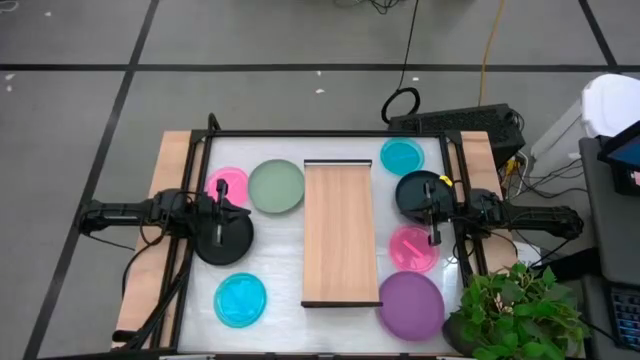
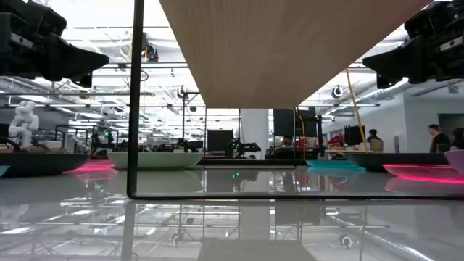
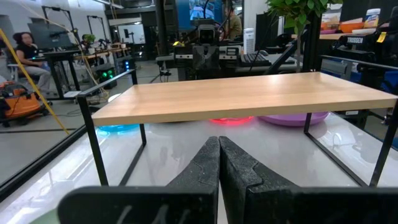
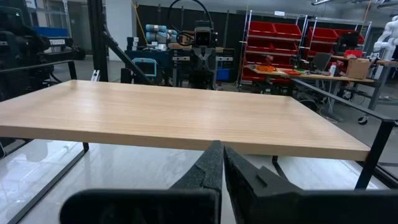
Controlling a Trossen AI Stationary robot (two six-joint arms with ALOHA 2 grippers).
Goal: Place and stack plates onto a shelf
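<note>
nothing on the shelf yet; board bare, standing mid-table on a thin dark frame, raised above the white tabletop. judged at the very start, no plate lifted.

nearest the front edge: cyan plate on the left, purple plate on the right, its rim close to the potted plant at the table corner. risk there, as a judgement: leaves brushed or plate nudged off the edge if gripped from the outer side.

mid-table: left gripper over a black plate, fingers pressed together in the left wrist view, holding nothing. right gripper between the other black plate and a pink plate, fingers likewise together, empty. jaws need opening before any grasp; flat thin rims likely to slip or skid on the glossy top.

farther back: second pink plate touching or just overlapping the sage-green plate, so lifting one may drag the other. second cyan plate near the far right corner.

open room: narrow lanes between shelf sides and plates; board edge and frame legs likely to catch a tilted plate. clearest approach from above.
</note>
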